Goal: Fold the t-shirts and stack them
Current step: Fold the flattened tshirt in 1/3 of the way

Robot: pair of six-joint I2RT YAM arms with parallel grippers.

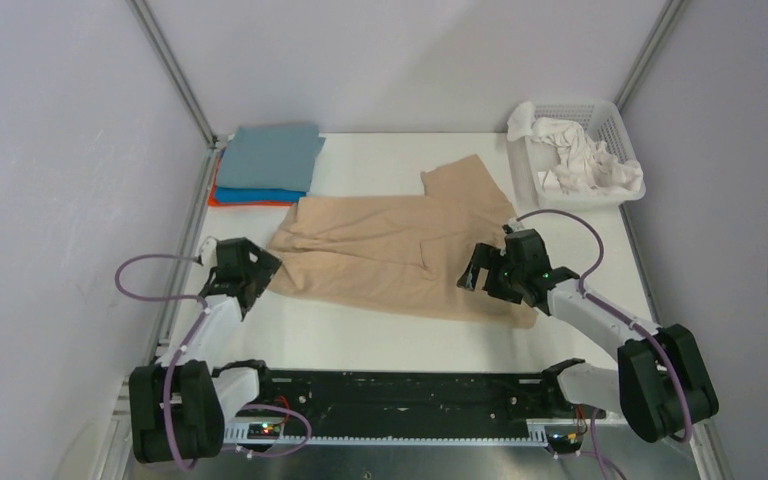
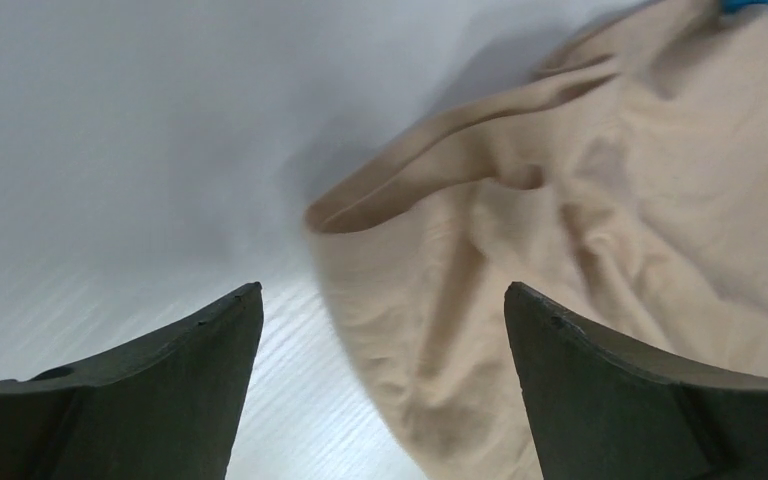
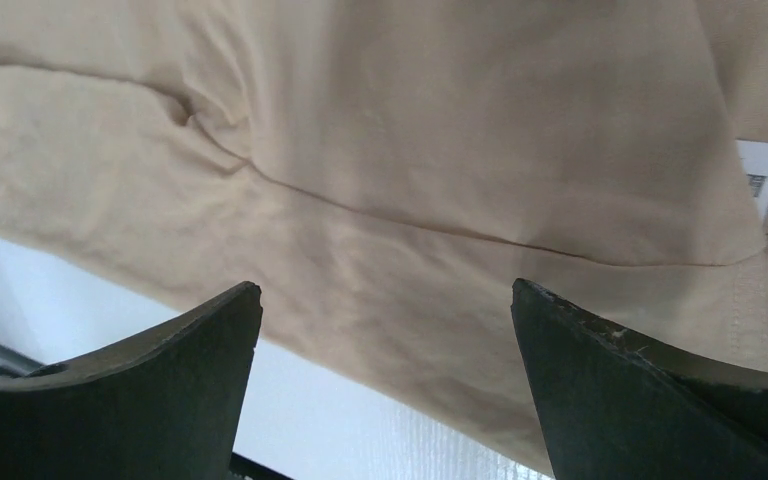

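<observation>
Both released: left pincer (image 1: 260, 268) gaping wide with nothing in it, right pincer (image 1: 478, 276) likewise gaping and empty. On the counter (image 1: 380, 340), spread but rumpled, the tan t-shirt (image 1: 390, 255): its wrinkled edge just ahead of the left pincer, toward that pincer's right side; its body directly beneath the right pincer. Soft, light and limp by the look of it, so likely to sag, bunch and drag when raised. Best taken at a hem or corner, pinched flat against the counter, one per pincer, then lifted together for an even fold. Well beyond the left pincer, a folded stack (image 1: 268, 165), grey-blue on top. Beyond the right pincer, a basket (image 1: 622, 128) holding white t-shirts (image 1: 580, 165).
</observation>
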